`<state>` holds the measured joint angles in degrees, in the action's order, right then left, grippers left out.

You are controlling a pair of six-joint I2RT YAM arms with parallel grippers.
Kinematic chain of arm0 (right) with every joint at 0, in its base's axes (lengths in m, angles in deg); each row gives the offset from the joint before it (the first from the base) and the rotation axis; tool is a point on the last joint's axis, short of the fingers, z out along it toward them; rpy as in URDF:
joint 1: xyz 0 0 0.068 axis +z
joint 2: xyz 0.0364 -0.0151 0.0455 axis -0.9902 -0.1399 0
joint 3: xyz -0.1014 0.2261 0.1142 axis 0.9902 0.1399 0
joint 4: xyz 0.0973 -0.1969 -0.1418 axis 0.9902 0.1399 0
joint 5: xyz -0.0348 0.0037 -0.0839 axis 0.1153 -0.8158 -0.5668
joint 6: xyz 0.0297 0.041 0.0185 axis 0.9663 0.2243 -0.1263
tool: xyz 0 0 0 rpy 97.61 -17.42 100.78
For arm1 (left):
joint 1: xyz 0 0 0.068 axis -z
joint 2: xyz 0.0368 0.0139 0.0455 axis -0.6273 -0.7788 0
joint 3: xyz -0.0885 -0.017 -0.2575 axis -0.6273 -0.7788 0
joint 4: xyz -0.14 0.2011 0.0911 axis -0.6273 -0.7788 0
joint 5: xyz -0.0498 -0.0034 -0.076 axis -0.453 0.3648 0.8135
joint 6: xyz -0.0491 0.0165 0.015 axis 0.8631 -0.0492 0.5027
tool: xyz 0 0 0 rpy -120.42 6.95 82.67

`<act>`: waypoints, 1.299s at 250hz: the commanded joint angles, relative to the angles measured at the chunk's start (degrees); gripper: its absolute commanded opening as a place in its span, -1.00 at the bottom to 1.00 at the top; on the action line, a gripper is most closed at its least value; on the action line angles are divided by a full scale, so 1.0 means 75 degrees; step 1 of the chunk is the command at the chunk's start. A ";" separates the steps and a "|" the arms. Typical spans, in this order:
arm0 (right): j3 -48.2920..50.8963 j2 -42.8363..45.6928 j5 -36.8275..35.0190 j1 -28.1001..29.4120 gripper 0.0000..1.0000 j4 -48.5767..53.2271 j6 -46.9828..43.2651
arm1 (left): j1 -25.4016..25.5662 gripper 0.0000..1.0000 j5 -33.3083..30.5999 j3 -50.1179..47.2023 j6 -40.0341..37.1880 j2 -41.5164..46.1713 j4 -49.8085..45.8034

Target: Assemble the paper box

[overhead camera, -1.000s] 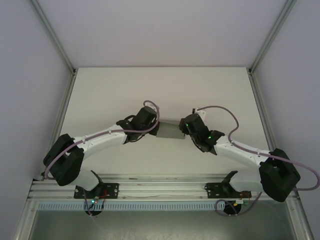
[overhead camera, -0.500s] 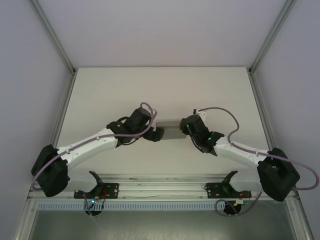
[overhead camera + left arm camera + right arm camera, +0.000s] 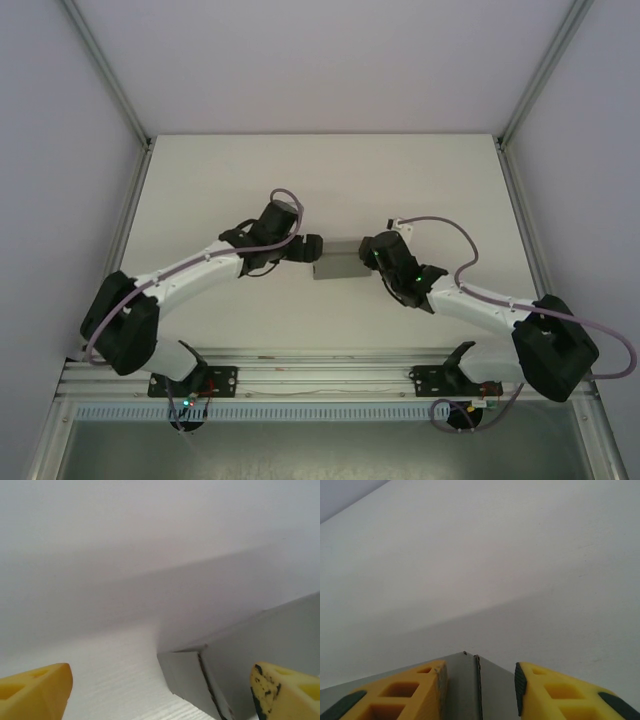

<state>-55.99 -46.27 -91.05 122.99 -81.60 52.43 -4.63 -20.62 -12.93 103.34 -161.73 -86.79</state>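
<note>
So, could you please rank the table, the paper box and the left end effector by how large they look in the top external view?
1. table, by far the largest.
2. paper box.
3. left end effector, open.
The last two look close in size, and the box is partly covered, so that order is unsure.

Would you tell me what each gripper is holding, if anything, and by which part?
The right gripper grips the paper box at its right end, across a corner seam; the left gripper is open, holding nothing.
</note>
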 commanded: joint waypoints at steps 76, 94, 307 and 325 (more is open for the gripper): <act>0.1395 -0.0361 0.0676 0.0006 -0.46 -0.0150 0.0541 | -0.0156 -0.09 0.2031 -0.2175 0.1238 -0.0473 0.3048; 0.1662 -0.0409 0.0883 0.0009 -0.56 -0.0475 0.0644 | -0.0153 -0.38 0.2276 -0.2511 0.1425 -0.0670 0.3609; -0.0324 0.0006 0.0273 0.0253 -0.46 0.1606 0.0247 | -0.0004 0.36 0.0576 -0.0845 0.0929 -0.0379 0.1430; -0.0701 0.0027 0.0064 0.0236 -0.35 0.2013 0.0195 | -0.0004 0.47 0.0255 -0.0498 0.0752 -0.0211 0.0971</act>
<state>-57.17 -46.14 -90.09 124.00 -80.46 55.14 -5.26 -12.53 -20.78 112.28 -164.40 -65.94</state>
